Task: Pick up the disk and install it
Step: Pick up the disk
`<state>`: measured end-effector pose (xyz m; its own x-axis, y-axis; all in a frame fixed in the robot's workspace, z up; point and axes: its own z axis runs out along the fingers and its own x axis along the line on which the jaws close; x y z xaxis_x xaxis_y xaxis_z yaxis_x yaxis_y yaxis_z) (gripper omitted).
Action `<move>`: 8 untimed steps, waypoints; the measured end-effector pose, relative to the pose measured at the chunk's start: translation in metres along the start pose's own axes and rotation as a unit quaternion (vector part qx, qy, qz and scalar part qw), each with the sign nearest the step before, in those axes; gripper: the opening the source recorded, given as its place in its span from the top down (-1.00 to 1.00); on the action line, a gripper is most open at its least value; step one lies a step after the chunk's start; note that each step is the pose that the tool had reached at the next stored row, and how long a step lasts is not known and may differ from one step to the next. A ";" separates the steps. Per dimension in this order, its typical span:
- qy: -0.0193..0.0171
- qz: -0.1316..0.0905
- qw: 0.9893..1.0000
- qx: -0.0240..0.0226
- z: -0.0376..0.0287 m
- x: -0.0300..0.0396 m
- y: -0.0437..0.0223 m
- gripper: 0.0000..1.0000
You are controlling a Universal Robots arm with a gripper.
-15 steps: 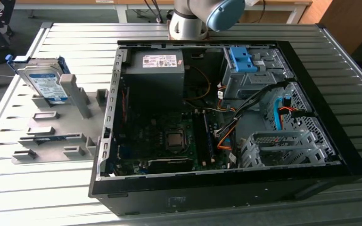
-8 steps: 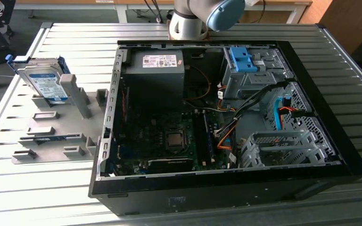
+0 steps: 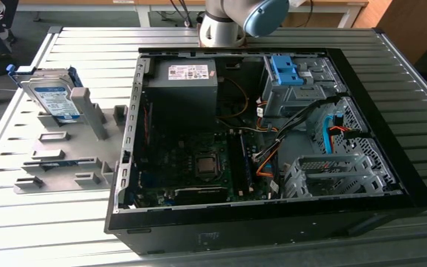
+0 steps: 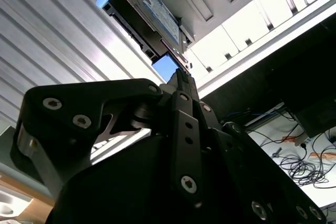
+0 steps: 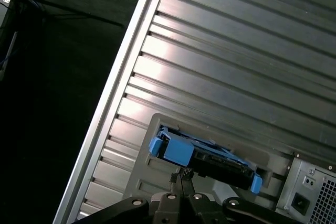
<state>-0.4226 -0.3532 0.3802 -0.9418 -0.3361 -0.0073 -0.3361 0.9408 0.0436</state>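
I am hovering with nothing in my jaws. In both wrist views they are drawn narrow, tips pressed together, with no object between them.

The disk [image 3: 50,95] is standing on edge in the grey holder [image 3: 69,164] at the upper left of the exterior view. It is on the ribbed tabletop [image 3: 20,217], beside the open computer case [image 3: 198,233] and outside it. In both wrist views I am looking past my jaws at the disk [image 5: 210,158], its blue rails showing at either end, and there is a clear gap between it and me. My arm [image 3: 224,25] is showing at the top middle of the exterior view, behind the case's far wall.

I am judging the task to be at its very start. The disk is not yet grasped, let alone lifted, and it is sitting well apart from the metal drive cage [image 3: 332,175] in the lower right of the case. The whole pick and the whole install are left to do.
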 end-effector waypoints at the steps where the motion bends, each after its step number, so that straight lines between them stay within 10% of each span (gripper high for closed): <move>1: 0.000 -0.002 1.000 0.000 0.0000 0.0000 0.0000 0.79; 8: 0.001 -0.013 1.000 0.000 0.0000 0.0000 0.0000 0.79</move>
<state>-0.4226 -0.3532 0.3802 -0.9326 -0.3608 -0.0073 -0.3608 0.9316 0.0436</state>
